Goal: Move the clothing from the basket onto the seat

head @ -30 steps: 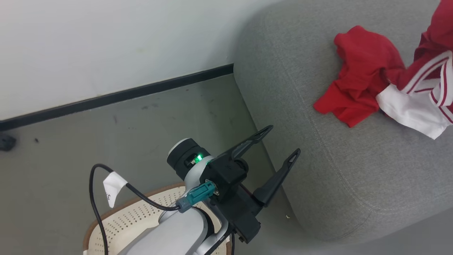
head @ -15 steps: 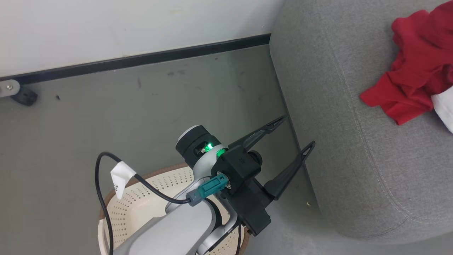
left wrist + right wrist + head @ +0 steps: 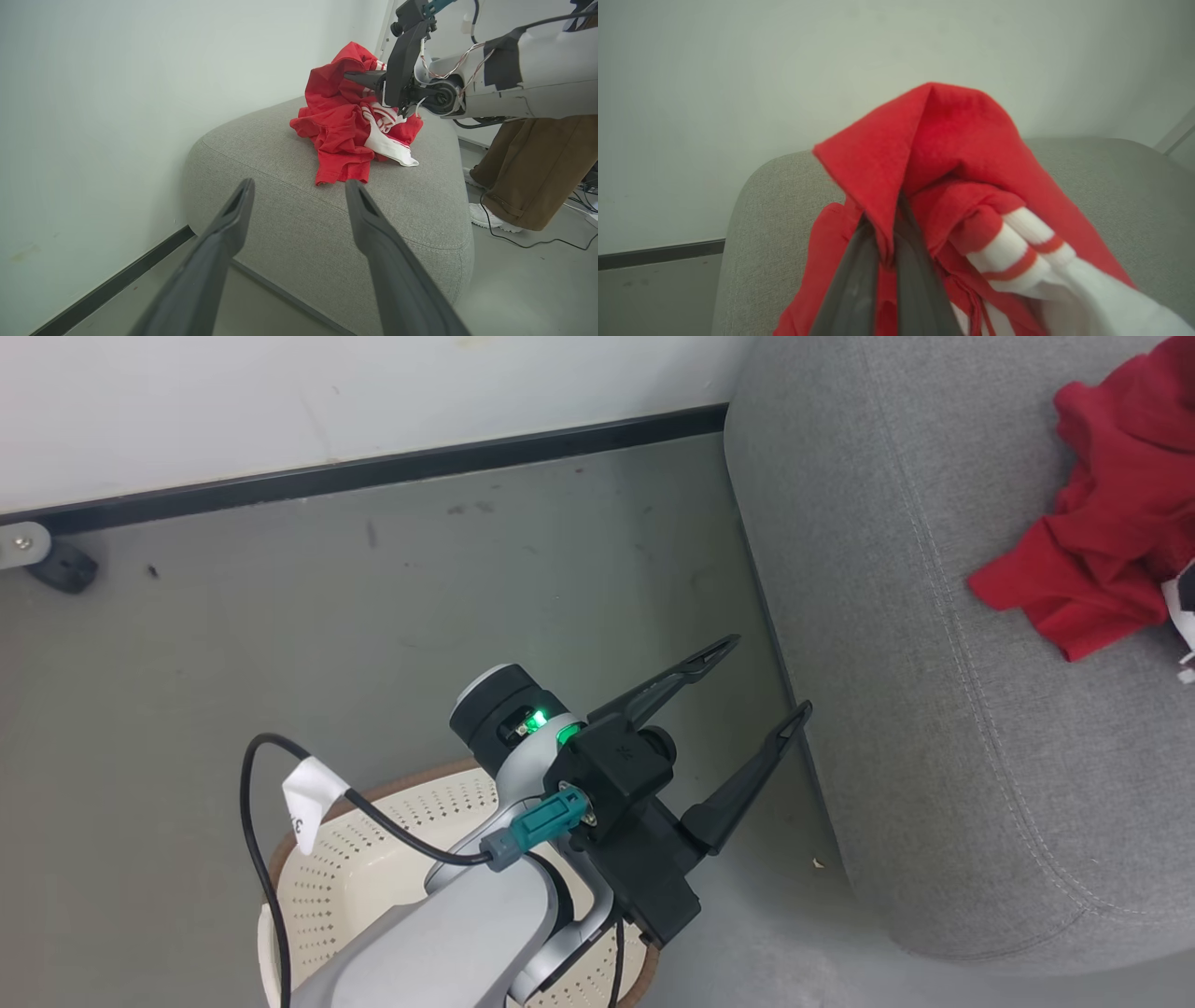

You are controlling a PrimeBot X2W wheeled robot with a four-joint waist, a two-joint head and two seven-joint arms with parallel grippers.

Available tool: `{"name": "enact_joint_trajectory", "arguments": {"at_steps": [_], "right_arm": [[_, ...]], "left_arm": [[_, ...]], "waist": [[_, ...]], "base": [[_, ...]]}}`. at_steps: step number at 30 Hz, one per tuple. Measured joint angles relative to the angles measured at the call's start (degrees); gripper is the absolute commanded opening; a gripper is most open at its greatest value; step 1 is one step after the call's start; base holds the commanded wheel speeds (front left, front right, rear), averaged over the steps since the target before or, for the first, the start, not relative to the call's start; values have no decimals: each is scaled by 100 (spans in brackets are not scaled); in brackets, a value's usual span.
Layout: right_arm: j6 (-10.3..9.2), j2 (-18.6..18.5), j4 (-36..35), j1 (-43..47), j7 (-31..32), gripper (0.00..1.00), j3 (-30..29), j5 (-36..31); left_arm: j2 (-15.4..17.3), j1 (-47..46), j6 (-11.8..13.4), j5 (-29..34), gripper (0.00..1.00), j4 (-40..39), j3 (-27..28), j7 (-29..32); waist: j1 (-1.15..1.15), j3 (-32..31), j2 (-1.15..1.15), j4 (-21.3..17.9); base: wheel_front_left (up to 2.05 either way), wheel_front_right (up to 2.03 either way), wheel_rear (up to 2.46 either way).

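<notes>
Pinched a fold of the clothing, heaped on the seat, in the fully closed right claw. Held left claw wide open, empty, near the basket. Lowered the right claw toward the seat, starting to let go.

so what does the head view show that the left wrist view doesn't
Head view adds the basket on the floor under the left arm, and a dark caster by the wall. Left wrist view adds the right gripper, jaws shut on the clothing, and a person's trouser leg. Both have the seat, the clothing on it and the left gripper, jaws open.
</notes>
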Motion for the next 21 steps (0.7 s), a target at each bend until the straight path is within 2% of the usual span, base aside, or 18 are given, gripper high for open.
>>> {"name": "enact_joint_trajectory", "arguments": {"at_steps": [1, 8, 14, 21], "right_arm": [[3, 35, 20, 0, 0, 100, 7, 0], [154, 86, 100, 47, 0, 100, 11, 0], [241, 213, -115, 140, 0, 100, 62, -71], [279, 254, -425, 722, 0, 100, 107, -162]], "left_arm": [[0, 0, 0, 0, 100, 11, 1, -3], [-7, -1, -1, -1, 100, 79, 4, -57], [42, 2, -1, -10, 100, 193, 92, -137], [49, 64, 3, -64, 100, 333, 166, -260]], "waist": [[0, 2, 0, -17], [0, -8, 0, -97], [0, -75, 0, -177], [0, -258, 0, -267]], "base": [[0, 0, 0], [0, 0, 0], [0, 0, 0], [0, 0, 0]]}}
